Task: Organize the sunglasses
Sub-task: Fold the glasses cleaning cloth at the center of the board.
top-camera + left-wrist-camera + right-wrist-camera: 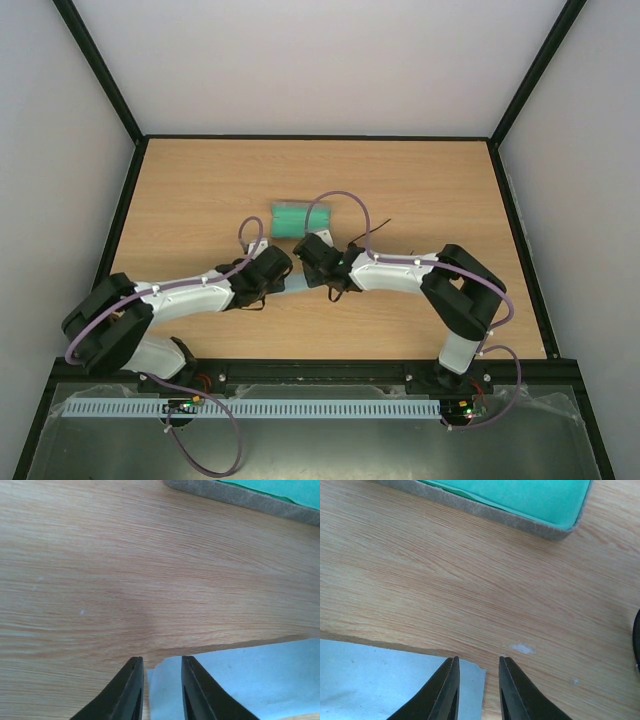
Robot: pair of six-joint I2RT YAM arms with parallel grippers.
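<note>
Left gripper (161,661) hovers with its jaws a narrow gap apart, gripping nothing, over one corner of the light blue cloth (250,675). The right gripper (478,660) is parted just as narrowly above the opposite corner. The cloth lies flat on the wooden table (200,190), at 6 o'clock from the open grey case (300,218). The sunglasses (378,229) show only as a thin dark line beside the right wrist, at 3 o'clock from the case.
</note>
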